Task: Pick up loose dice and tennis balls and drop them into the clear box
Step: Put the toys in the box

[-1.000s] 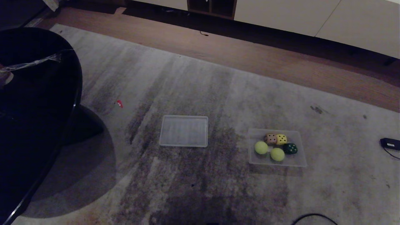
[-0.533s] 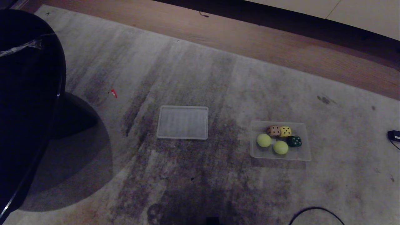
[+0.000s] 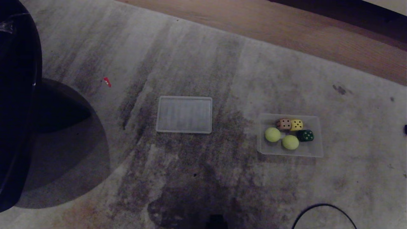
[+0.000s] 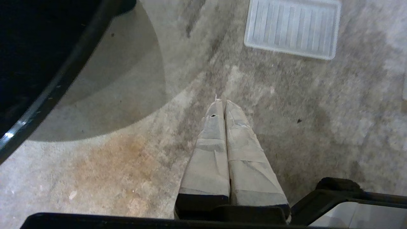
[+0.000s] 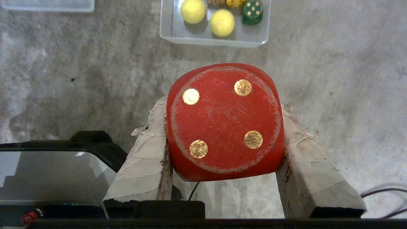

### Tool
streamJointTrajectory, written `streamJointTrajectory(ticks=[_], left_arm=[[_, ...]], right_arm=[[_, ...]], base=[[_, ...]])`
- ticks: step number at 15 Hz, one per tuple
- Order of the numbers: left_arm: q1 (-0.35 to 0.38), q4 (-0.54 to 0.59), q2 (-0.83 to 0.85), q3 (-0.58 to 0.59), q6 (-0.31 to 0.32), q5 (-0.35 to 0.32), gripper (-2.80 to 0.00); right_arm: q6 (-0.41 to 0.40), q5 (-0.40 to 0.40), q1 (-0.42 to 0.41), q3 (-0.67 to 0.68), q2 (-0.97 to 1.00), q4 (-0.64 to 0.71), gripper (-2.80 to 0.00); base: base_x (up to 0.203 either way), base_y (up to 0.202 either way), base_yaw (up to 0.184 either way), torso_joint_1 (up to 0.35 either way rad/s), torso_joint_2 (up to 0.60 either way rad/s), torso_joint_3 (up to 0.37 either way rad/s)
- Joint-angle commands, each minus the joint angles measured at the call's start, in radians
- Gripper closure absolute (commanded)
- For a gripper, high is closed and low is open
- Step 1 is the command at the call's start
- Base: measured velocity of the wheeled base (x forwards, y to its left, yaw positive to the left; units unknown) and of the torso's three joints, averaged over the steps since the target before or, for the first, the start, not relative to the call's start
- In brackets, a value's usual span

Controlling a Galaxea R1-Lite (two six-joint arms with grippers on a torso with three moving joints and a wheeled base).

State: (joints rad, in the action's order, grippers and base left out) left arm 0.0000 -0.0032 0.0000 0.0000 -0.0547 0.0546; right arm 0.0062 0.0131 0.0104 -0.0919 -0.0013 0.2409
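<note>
View's tipped down – clear box (image 3: 290, 135) now nearer; right tool (image 5: 224, 127) clamps red die (image 5: 224, 122), left tool (image 4: 224, 105) shut, empty – drop's next.

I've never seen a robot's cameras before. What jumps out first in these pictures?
The big red die clamped in the right gripper, four gold pips facing the wrist camera. Beyond it on the grey carpet sits the clear box holding two tennis balls and tan, yellow and green dice. Its ribbed lid lies apart, to the box's left.
</note>
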Motion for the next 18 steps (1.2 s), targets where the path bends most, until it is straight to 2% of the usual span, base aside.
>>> streamJointTrajectory(ticks=[1,18], left_arm=[[0.0,0.0,0.002,0.002,-0.002,0.001,0.0],[0.0,0.003,0.002,0.002,0.001,0.001,0.0]], right_arm=[[0.0,0.001,0.0,0.0,0.001,0.002,0.0],[-0.005,0.001,0.0,0.0,0.001,0.002,0.0]], base=[[0.0,0.0,0.0,0.002,0.01,-0.2],[0.0,0.0,0.0,0.003,0.0,-0.197]])
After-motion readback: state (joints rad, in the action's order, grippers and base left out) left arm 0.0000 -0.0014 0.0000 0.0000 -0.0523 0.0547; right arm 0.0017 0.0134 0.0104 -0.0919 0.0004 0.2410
